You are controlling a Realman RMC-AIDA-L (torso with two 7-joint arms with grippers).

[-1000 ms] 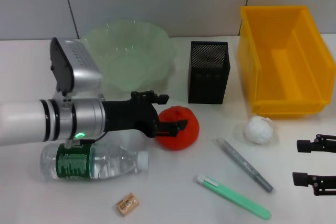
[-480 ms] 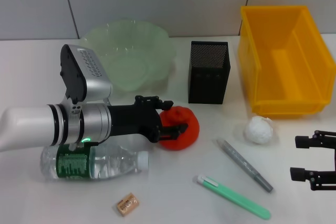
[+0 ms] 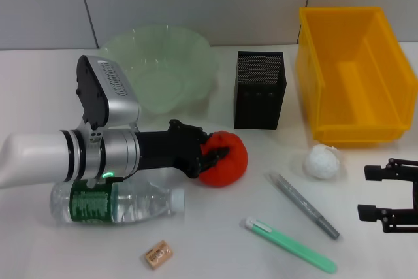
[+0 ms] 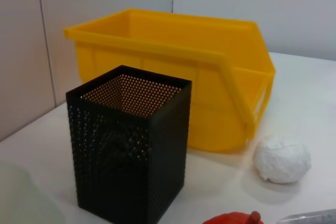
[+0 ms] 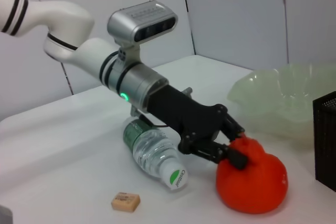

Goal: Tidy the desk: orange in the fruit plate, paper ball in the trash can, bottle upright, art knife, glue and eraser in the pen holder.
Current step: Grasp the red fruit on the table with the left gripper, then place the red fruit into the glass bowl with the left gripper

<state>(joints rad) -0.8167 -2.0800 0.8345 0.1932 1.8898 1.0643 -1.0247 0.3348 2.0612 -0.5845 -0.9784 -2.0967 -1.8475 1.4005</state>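
Observation:
The orange [image 3: 228, 164] sits on the table in front of the pen holder [image 3: 259, 89]. My left gripper [image 3: 212, 148] reaches in from the left and its fingers are closed on the orange's top left side, as the right wrist view [image 5: 237, 144] shows. The fruit plate [image 3: 163, 63] is behind the left arm. The bottle [image 3: 117, 202] lies on its side under that arm. The eraser [image 3: 159, 254] is near the front edge. The paper ball [image 3: 322, 161] lies before the trash can [image 3: 313, 96]. My right gripper [image 3: 373, 193] is open and empty at the right edge.
A green art knife [image 3: 290, 245] and a grey glue pen [image 3: 304, 205] lie between the orange and my right gripper. The back wall stands just behind the fruit plate, pen holder and trash can.
My left gripper has moved down and forward onto the orange and its fingers have closed in on it. My right gripper has shifted slightly left.

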